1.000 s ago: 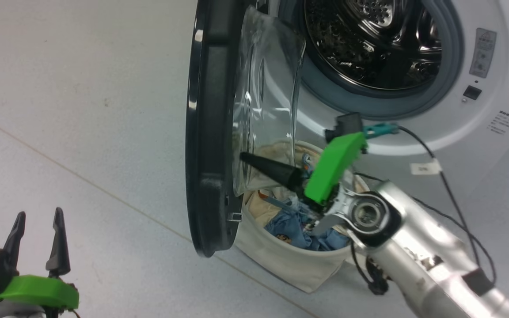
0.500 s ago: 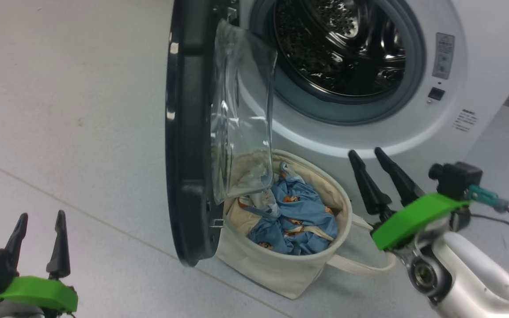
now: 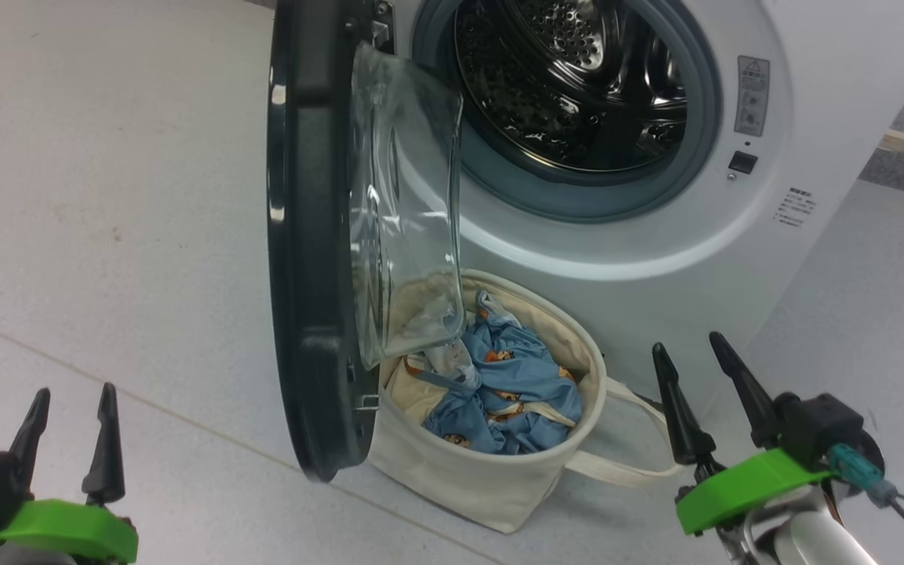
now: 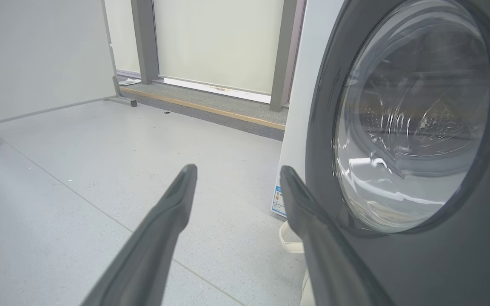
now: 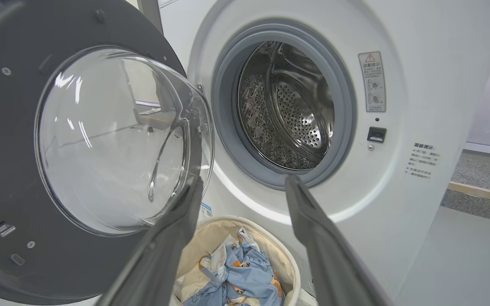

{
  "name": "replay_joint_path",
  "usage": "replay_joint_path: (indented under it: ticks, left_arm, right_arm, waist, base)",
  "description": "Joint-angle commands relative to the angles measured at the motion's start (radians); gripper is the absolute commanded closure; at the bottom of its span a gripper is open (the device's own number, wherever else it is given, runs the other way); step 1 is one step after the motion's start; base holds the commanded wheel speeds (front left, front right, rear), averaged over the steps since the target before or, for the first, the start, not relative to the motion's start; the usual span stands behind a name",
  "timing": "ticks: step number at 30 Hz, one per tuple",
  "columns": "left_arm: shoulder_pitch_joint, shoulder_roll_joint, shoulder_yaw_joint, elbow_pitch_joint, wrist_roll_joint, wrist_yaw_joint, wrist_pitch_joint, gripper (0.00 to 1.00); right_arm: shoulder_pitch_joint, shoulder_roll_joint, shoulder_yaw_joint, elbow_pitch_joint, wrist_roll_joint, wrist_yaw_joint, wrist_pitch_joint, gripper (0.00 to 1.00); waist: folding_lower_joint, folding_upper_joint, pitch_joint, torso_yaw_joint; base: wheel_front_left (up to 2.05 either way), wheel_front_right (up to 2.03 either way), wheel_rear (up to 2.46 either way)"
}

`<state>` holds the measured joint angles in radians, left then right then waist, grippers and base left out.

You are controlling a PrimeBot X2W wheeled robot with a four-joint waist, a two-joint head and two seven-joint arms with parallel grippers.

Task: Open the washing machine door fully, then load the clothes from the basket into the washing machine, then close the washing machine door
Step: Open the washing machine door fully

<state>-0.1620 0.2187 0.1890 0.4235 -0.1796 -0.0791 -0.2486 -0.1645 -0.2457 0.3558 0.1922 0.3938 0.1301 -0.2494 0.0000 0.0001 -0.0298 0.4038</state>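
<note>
The washing machine door (image 3: 307, 235) stands swung out from the washing machine (image 3: 656, 251), edge-on in the head view. The basket (image 3: 468, 479) sits on the floor (image 3: 107, 196) beside the door, below the drum (image 3: 570, 78), with the clothes (image 3: 511, 384) heaped inside. The right gripper (image 3: 687, 343) hangs right of the basket, fingers spread, empty. The left gripper (image 3: 75, 391), equally spread and empty, sits well left of the door.
</note>
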Motion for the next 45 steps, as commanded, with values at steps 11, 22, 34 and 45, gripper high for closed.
replay_joint_path:
  ticks: [11,22,34,45]
  left_arm:
    - [-0.033,0.037,0.017,-0.024,-0.018,0.007,-0.011,0.00]
    - [-0.043,0.043,0.010,-0.009,-0.030,0.012,-0.012,0.00]
    - [-0.050,0.041,0.008,0.000,-0.059,0.008,-0.011,1.00]
    - [-0.137,-0.028,-0.050,-0.228,-0.048,-0.001,-0.013,1.00]
  right_arm:
    - [0.008,0.021,-0.022,-0.030,-0.033,0.001,-0.012,0.00]
    - [0.006,0.027,-0.022,-0.023,-0.026,0.001,-0.012,0.00]
    - [0.011,0.044,-0.027,-0.014,-0.022,0.001,-0.012,0.00]
    - [0.000,0.052,-0.030,-0.036,-0.027,0.001,-0.012,0.00]
  waist:
    - [0.0000,-0.0001,-0.003,-0.006]
    - [0.0000,-0.0001,-0.001,-0.012]
    - [0.0000,-0.0001,0.002,-0.024]
    - [0.0000,-0.0001,-0.003,-0.068]
  base:
    - [0.00,0.00,0.00]
    - [0.00,0.00,0.00]
    - [0.00,0.00,0.00]
    - [0.00,0.00,0.00]
